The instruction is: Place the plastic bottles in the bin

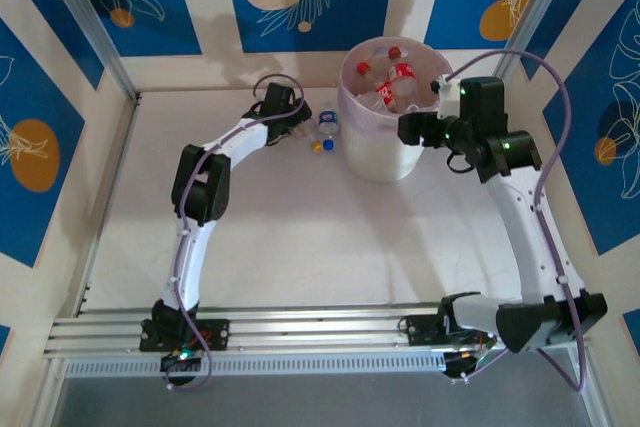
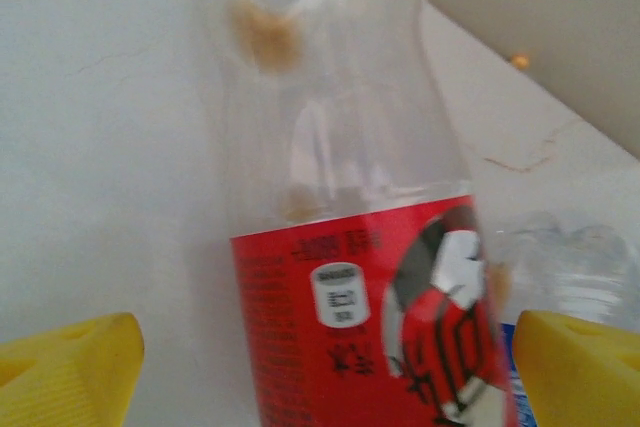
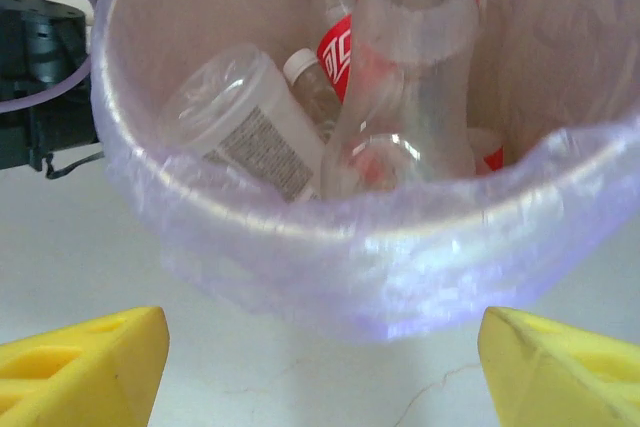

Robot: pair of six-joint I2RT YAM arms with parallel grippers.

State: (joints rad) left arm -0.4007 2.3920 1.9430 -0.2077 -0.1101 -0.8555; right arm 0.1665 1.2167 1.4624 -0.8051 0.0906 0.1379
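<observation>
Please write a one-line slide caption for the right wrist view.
Open right gripper faces the bag-lined bin, which holds several plastic bottles.

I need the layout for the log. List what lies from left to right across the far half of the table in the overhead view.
left gripper → blue-labelled bottle → bin

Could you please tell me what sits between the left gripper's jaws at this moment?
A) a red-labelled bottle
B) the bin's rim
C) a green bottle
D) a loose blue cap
A: the left wrist view shows a clear red-labelled bottle between the wide-spread jaws of the left gripper, not yet clamped.
</observation>
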